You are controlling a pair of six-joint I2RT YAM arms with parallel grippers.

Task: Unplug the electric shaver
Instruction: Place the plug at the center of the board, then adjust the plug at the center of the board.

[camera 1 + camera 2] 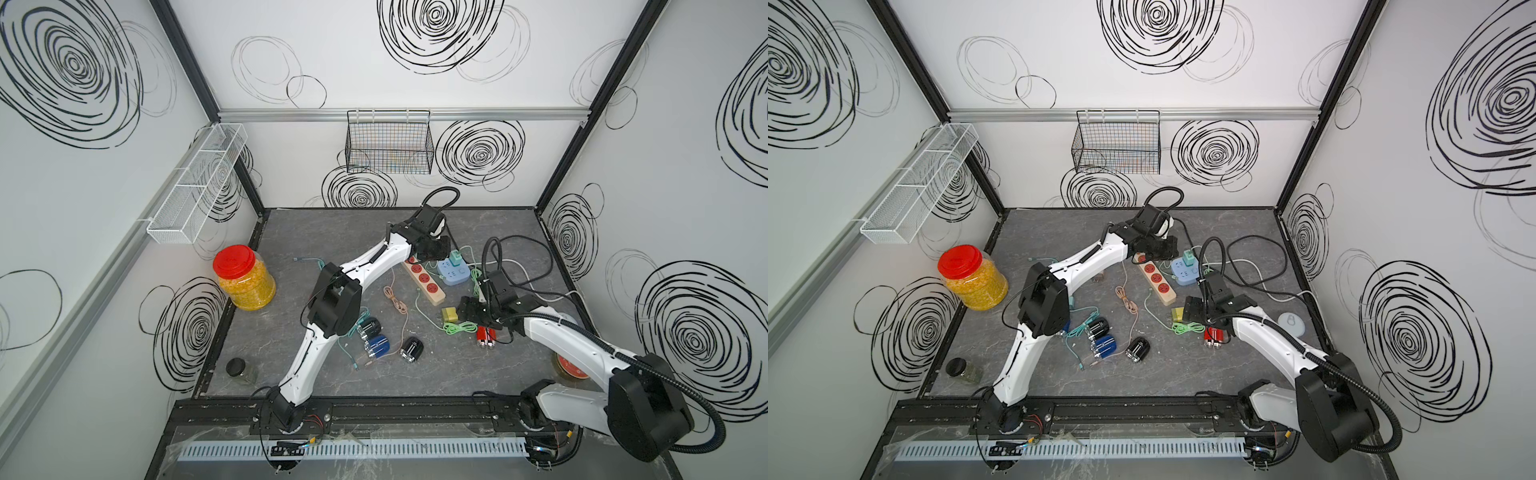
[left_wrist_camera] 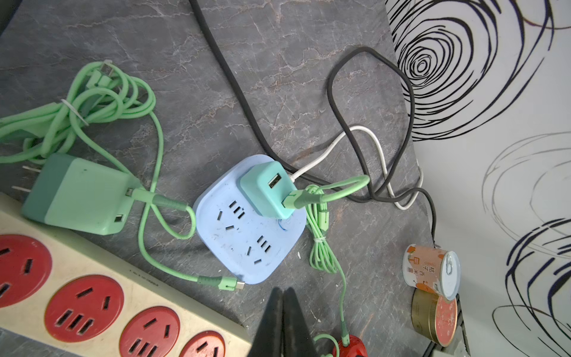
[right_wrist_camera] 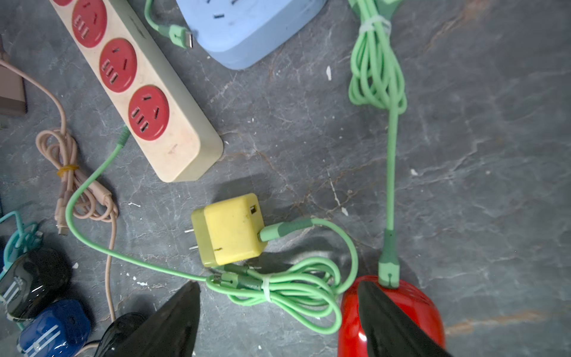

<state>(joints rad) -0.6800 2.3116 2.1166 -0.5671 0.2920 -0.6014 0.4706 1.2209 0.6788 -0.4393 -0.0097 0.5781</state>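
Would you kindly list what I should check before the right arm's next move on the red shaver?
1. Green cable seated in red oval shaver: ok.
2. Right gripper open: ok.
3. Right gripper centred on the cable's plug: not ok; a finger overlaps the shaver, and a bundled green cord sits between the jaws.
4. Left gripper shut: ok.
5. Left gripper bracing the blue square socket block: not ok; it hovers clear of the block.

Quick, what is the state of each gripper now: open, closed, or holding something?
Left gripper: closed, jaws together, holding nothing.
Right gripper: open, jaws wide apart, holding nothing.
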